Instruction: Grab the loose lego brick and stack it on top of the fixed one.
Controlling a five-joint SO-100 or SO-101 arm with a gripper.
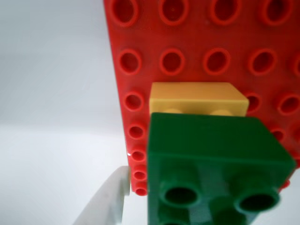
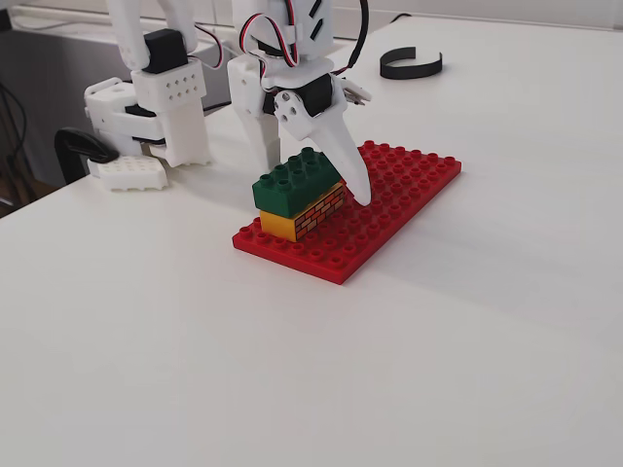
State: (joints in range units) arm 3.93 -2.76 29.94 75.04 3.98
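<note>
1. Green lego brick (image 2: 297, 181) sits on top of the yellow brick-wall brick (image 2: 305, 215) in the fixed view, slightly tilted and not flush.
2. Both stand near the 9 o'clock end of the red baseplate (image 2: 389, 199) on the white surface (image 2: 438, 370).
3. Tool (image 2: 326, 161) is at the green brick, one white finger (image 2: 346, 165) touching its 3 o'clock side; I cannot tell whether it is clenched or released.
4. Wrist view: green brick (image 1: 215, 164) fills the foreground at 6 o'clock, yellow brick (image 1: 197, 97) just behind it.

White table (image 2: 467, 341) under red baseplate (image 2: 409, 185), black clip (image 2: 410, 65)
</note>
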